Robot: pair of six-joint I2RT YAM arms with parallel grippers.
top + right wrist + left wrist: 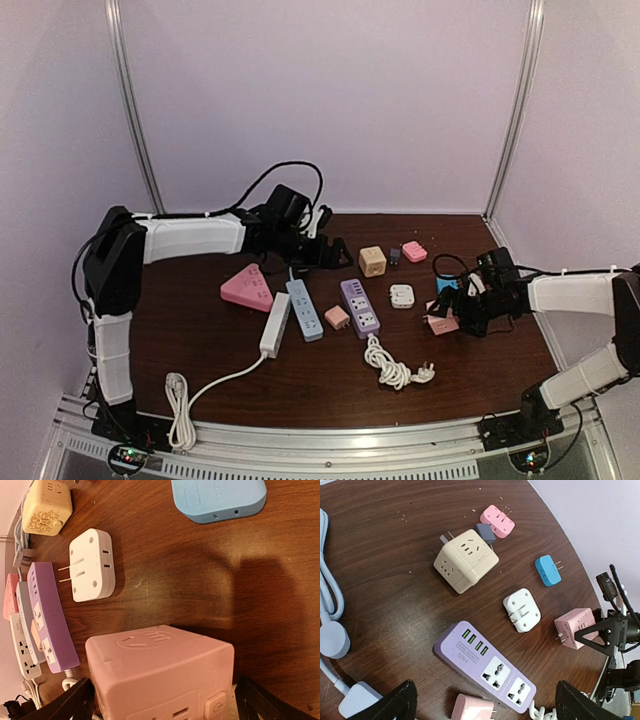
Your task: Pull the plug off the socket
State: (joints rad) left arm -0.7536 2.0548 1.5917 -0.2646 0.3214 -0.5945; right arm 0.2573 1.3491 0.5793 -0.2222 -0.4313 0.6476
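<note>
A grey-blue plug [483, 531] sits on the table beside the cream cube socket [465, 560], near the back of the table [372, 261]. My left gripper [485, 692] is open and empty above the purple power strip [485, 665]; in the top view it is at the back centre [328, 250]. My right gripper [162, 697] is open, its jaws standing on either side of a pink cube socket [160, 670], also seen from above [441, 322]. I cannot tell whether the fingers touch the cube. No plug shows in the pink cube.
On the table are a pink triangular socket [246, 288], a blue-grey strip [304, 308], a white strip [275, 324], a small pink adapter [337, 317], a white adapter [402, 296], a pink adapter [414, 251], a blue adapter [447, 285] and a coiled white cable [395, 370].
</note>
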